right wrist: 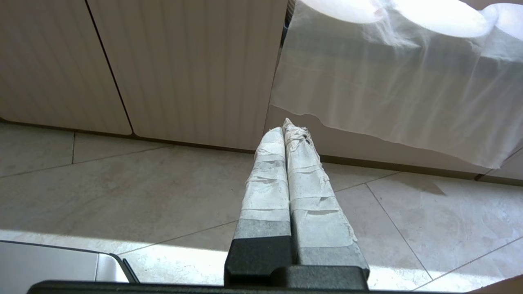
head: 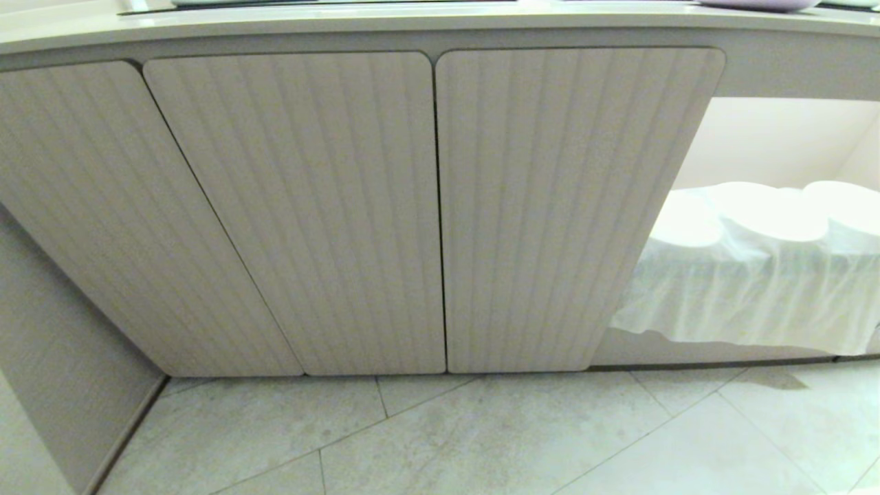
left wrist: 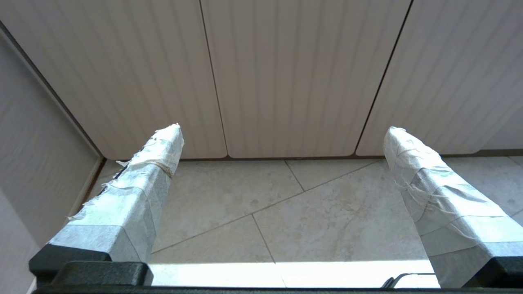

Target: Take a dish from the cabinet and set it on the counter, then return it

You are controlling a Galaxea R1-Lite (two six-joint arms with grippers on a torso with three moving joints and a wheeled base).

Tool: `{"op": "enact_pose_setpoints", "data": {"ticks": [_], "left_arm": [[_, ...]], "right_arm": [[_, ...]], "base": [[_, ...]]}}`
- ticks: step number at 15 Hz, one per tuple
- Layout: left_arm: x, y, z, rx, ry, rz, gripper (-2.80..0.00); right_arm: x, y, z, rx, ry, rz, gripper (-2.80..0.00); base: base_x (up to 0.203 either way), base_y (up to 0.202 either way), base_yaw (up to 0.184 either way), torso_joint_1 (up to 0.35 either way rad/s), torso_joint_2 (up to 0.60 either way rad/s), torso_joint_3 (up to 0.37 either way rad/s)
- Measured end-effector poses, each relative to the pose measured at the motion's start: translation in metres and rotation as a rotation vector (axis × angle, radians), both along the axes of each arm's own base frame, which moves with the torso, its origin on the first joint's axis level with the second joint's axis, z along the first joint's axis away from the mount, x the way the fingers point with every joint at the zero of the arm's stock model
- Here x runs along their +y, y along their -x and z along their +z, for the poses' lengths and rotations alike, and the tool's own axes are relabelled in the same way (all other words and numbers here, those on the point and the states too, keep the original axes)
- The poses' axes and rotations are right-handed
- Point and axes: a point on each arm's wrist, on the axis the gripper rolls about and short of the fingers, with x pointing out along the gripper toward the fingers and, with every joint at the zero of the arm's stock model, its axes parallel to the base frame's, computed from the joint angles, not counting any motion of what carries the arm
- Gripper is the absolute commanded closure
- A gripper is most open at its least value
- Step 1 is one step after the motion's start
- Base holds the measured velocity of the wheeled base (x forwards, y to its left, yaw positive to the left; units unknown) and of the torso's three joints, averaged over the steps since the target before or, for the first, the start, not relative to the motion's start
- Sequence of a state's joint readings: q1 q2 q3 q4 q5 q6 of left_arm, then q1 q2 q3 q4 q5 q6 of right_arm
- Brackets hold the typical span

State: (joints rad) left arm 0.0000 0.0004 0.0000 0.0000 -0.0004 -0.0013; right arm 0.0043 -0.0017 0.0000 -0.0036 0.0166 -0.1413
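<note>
Doors all closed across the cabinet (head: pixel 440 206), three ribbed, round-cornered panels side by side, running down to the pale tiled floor (head: pixel 481 433). Above them sits the front edge of the desk (head: pixel 412 24), the cream worktop, with a sliver of dark cooktop panel (head: pixel 309 5) just showing at the far left of its top and a pale round rim (head: pixel 756 4) peeking in at the far right; whether that is the dish, I cannot tell. No dish shows for certain anywhere in these views. To the right of the doors opens the doorless niche (head: pixel 777 137), where rounded items lie under a thin white cloth (head: pixel 742 295) whose hem hangs down over the niche's front edge. Neither arm shows from the head camera. Down low, the left claw (left wrist: pixel 282 134) hangs above the floor with its tape-wrapped fingers (left wrist: pixel 155 163) spread wide apart, nothing between them, facing the bottom of the doors. The right claw (right wrist: pixel 288 126) has its taped fingers (right wrist: pixel 269 171) pressed together, empty, its tips pointing at the foot of the unit where the rightmost door meets the niche.
</note>
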Motion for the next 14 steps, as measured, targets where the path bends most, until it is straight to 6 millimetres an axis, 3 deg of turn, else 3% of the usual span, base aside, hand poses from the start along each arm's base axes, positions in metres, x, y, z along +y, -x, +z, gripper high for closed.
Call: {"op": "enact_pose_setpoints", "data": {"ticks": [14], "left_arm": [[0.0, 0.0, 0.0, 0.0, 0.0, 0.0, -2.8]], "right_arm": [[0.0, 0.0, 0.0, 0.0, -0.023, -0.002, 0.0]], "base": [[0.0, 0.0, 0.0, 0.0, 0.0, 0.0]]}}
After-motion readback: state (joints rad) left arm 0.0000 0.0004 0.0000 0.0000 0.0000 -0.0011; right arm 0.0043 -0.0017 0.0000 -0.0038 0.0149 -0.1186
